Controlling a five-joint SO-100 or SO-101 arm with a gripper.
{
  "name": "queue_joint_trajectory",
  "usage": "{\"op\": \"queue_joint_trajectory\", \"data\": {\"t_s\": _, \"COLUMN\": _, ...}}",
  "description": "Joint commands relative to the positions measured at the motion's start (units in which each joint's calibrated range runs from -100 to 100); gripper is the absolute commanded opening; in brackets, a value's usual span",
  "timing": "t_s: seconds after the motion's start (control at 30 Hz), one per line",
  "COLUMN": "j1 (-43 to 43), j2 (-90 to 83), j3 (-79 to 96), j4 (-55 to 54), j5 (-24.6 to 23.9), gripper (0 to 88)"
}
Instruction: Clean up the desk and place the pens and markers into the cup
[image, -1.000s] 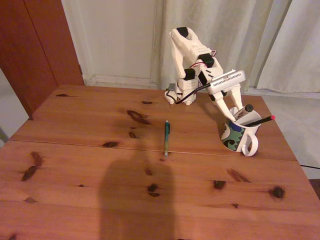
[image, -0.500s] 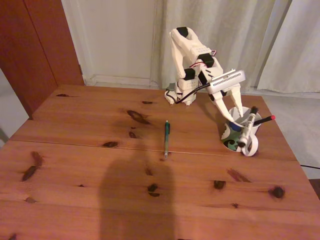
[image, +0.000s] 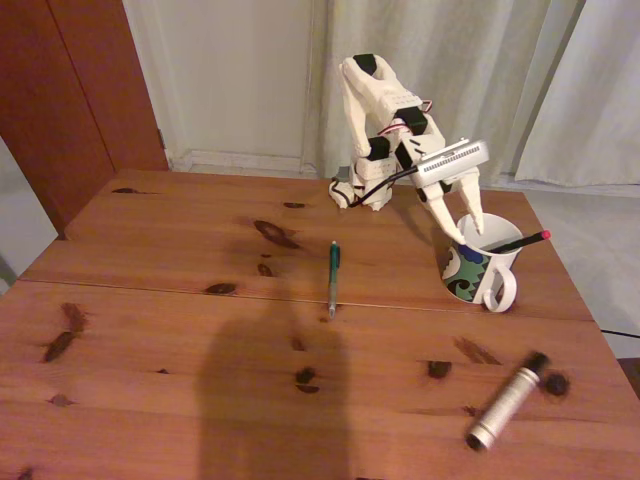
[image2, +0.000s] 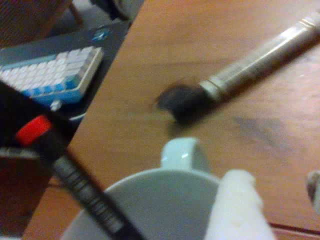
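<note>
The white marker (image: 507, 400) lies flat on the desk (image: 150, 400) at the front right, well away from the cup; the wrist view shows the marker (image2: 255, 70) blurred beyond the handle. The cup (image: 480, 268) stands at the right with the black pen (image: 520, 241) leaning in it, red tip out over the rim. My gripper (image: 467, 232) hangs nearly shut just above the cup's rim, holding nothing. In the wrist view the cup (image2: 150, 195), the black pen (image2: 75, 175) and one white finger (image2: 235, 205) sit at the bottom. The teal pen (image: 334, 277) lies mid-desk.
The arm's base (image: 365, 190) stands at the desk's far edge before pale curtains. A dark shadow falls across the front middle of the desk. In the wrist view a keyboard (image2: 50, 75) lies below, beyond the desk's edge.
The white marker, which was at the cup's rim by my fingers, has tipped out over the handle and landed on the desk at the front right. My gripper has hardly moved.
</note>
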Motion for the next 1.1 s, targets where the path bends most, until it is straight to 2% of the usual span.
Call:
{"op": "queue_joint_trajectory", "data": {"t_s": 0.0, "j1": 0.74, "j2": -2.40, "j3": -1.22, "j4": -0.95, "j5": 0.25, "gripper": 10.9}}
{"op": "queue_joint_trajectory", "data": {"t_s": 0.5, "j1": 4.20, "j2": -2.57, "j3": -1.58, "j4": -1.56, "j5": 1.03, "gripper": 10.9}}
{"op": "queue_joint_trajectory", "data": {"t_s": 0.7, "j1": 11.60, "j2": -0.09, "j3": -5.10, "j4": -0.52, "j5": 1.77, "gripper": 10.9}}
{"op": "queue_joint_trajectory", "data": {"t_s": 1.07, "j1": 22.45, "j2": 23.58, "j3": -27.55, "j4": 23.65, "j5": 8.47, "gripper": 10.8}}
